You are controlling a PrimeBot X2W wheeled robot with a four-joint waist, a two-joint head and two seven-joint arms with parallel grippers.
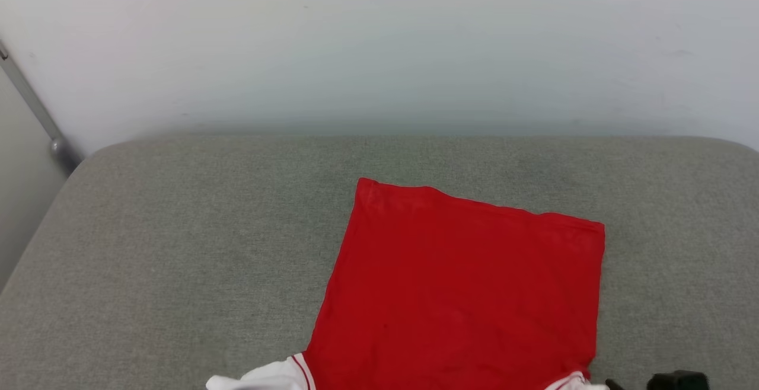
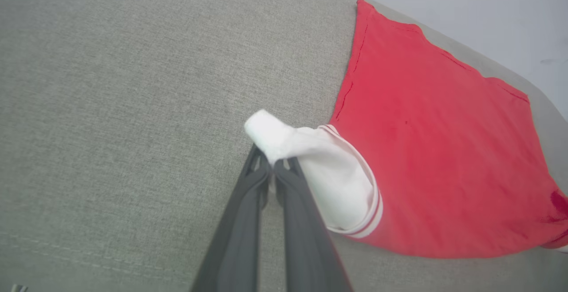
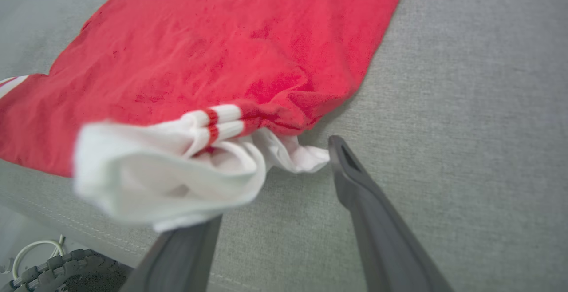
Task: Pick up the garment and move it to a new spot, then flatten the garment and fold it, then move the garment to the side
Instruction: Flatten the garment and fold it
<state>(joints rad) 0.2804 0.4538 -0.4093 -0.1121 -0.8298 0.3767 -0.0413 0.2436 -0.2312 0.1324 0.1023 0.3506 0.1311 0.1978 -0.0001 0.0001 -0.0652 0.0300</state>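
Note:
The garment (image 1: pixel 462 289) lies spread flat on the grey cushion (image 1: pixel 178 248), plain red side up, so no letters or number show. Its hem is at the far end and its white sleeves sit at the near edge of the head view. My left gripper (image 2: pixel 271 164) is shut on the tip of one white sleeve (image 2: pixel 337 172), lifting it a little. My right gripper (image 3: pixel 284 161) is open at the other sleeve (image 3: pixel 168 185). That bunched white sleeve is draped over one finger and hides its tip. The other finger (image 3: pixel 350 172) stands bare beside it. A dark part of the right gripper (image 1: pixel 679 380) shows at the bottom edge.
A pale wall (image 1: pixel 379 40) rises behind the cushion. A metal pole (image 1: pixel 35 105) slants down at the far left. The cushion's near edge has a seam (image 3: pixel 66 221), and below it are a dark wheel and a white cable (image 3: pixel 49 261). Bare cushion lies left of the garment.

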